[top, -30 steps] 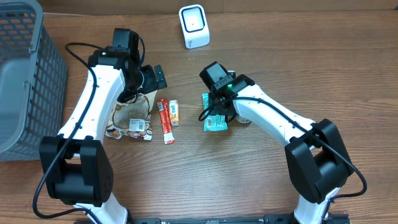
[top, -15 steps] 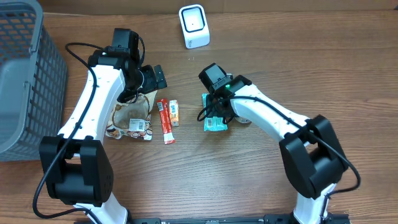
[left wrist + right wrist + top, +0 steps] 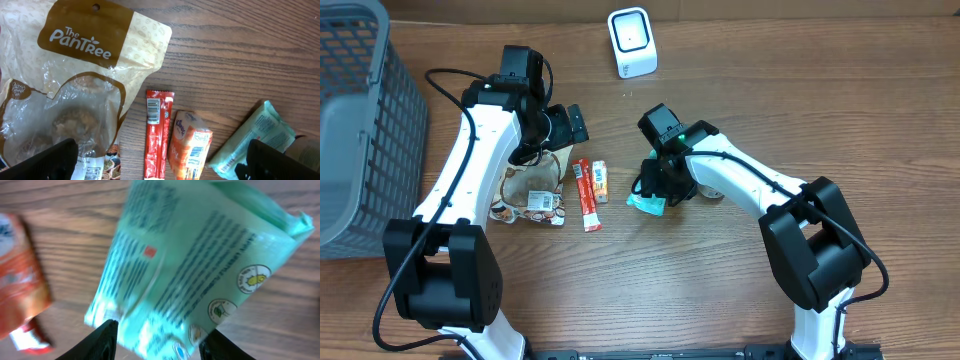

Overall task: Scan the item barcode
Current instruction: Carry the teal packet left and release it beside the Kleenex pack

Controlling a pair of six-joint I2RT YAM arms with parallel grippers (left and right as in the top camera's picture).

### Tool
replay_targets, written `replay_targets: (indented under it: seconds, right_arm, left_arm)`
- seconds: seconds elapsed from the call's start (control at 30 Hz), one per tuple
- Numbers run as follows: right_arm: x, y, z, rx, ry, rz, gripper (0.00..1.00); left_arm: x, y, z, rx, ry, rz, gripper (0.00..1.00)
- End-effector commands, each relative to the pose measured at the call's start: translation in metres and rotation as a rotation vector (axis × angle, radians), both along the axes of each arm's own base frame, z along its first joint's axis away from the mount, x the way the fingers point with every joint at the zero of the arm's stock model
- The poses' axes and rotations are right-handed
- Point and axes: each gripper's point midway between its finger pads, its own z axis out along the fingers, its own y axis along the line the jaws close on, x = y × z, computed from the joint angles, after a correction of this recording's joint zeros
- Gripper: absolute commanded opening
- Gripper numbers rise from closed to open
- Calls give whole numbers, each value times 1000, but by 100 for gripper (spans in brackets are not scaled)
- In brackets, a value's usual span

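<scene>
The item, a teal packet (image 3: 647, 203) (image 3: 190, 265) printed with small text and round logos, sits tilted between my right gripper's (image 3: 660, 186) (image 3: 161, 339) two fingers, which press on its two sides just above the wood. The left wrist view also shows the teal packet (image 3: 252, 137), at the right edge. The white barcode scanner (image 3: 631, 42) stands at the back of the table, well away from the packet. My left gripper (image 3: 572, 125) (image 3: 162, 162) hangs open over the snack items with nothing between its fingers.
A brown-and-clear Pantree bag (image 3: 532, 185) (image 3: 75, 75), a red stick pack (image 3: 585, 195) (image 3: 159, 132) and an orange packet (image 3: 601, 181) (image 3: 190, 145) lie left of the teal packet. A grey mesh basket (image 3: 360, 120) fills the far left.
My right gripper has turned and shifted slightly left with the teal packet, which now tips up and shows less from above. The left arm has not moved.
</scene>
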Motion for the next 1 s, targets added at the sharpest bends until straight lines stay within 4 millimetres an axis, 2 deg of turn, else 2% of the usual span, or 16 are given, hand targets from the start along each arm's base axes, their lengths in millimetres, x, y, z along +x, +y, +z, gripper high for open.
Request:
replay_targets:
  seconds: [0.0, 0.13, 0.3, 0.5, 0.7, 0.87, 0.97]
  right_arm:
    - [10, 13, 19, 55, -8, -22, 53]
    - [12, -1, 26, -9, -5, -40, 53]
    - [17, -5, 41, -27, -9, -45, 54]
    - [34, -18, 42, -115, -108, -7, 54]
    - [36, -18, 46, -114, -125, 21, 53]
    - [50, -22, 82, -101, -179, -5, 53]
    - [58, -34, 108, -110, -197, -37, 54]
  left_arm:
    - [5, -2, 7, -11, -18, 1, 100]
    - [5, -2, 7, -11, -18, 1, 100]
    - [5, -2, 7, -10, -18, 1, 100]
    - [5, -2, 7, -11, -18, 1, 100]
    - [5, -2, 7, -10, -18, 1, 100]
    - [5, -2, 7, -10, -18, 1, 99]
    - [5, -2, 7, -11, -18, 1, 99]
